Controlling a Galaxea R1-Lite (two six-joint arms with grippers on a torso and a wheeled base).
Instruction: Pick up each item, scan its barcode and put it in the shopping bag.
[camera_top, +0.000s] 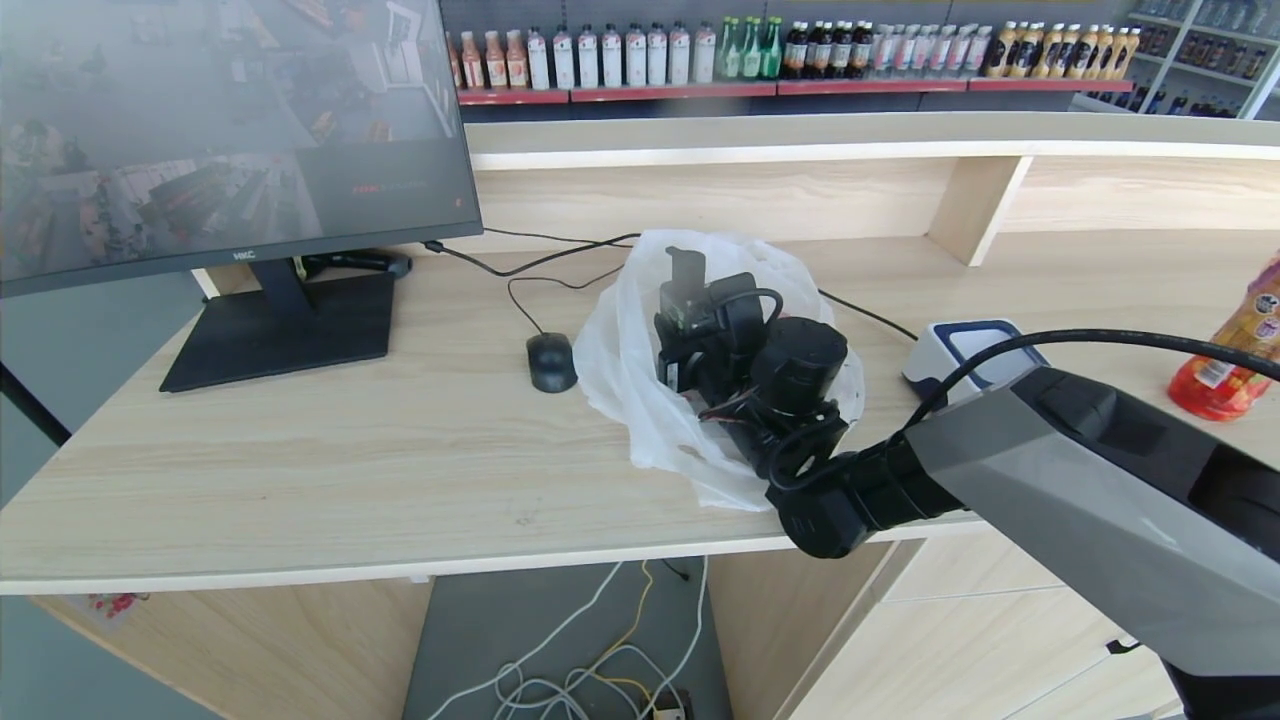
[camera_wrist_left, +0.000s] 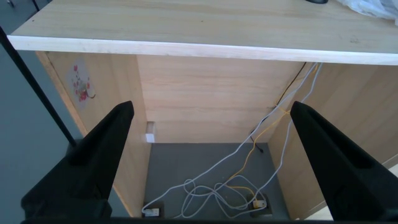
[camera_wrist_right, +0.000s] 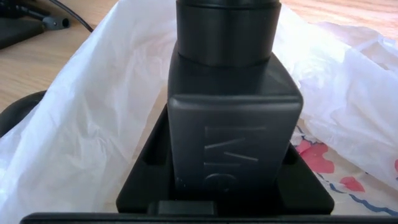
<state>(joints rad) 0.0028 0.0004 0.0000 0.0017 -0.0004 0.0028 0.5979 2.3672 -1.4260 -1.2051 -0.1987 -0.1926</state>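
A dark grey bottle (camera_wrist_right: 233, 124) with a black cap sits between the jaws of my right gripper (camera_top: 690, 300), which is partly open and opening. Gripper and bottle hang in the mouth of the white shopping bag (camera_top: 620, 360), which lies crumpled on the middle of the counter; printed packaging (camera_wrist_right: 323, 158) shows inside the bag (camera_wrist_right: 99, 124). The white and blue barcode scanner (camera_top: 965, 350) stands to the right of the bag. An orange drink bottle (camera_top: 1235, 350) stands at the counter's right edge. My left gripper (camera_wrist_left: 211, 168) is open with nothing in it, held low in front of the counter's front edge (camera_wrist_left: 186, 50).
A monitor (camera_top: 230, 130) on a black stand occupies the counter's left rear, with a black mouse (camera_top: 551, 362) and cables between it and the bag. A raised wooden ledge (camera_top: 870, 140) runs along the back. Loose cables (camera_wrist_left: 236, 180) lie on the floor under the counter.
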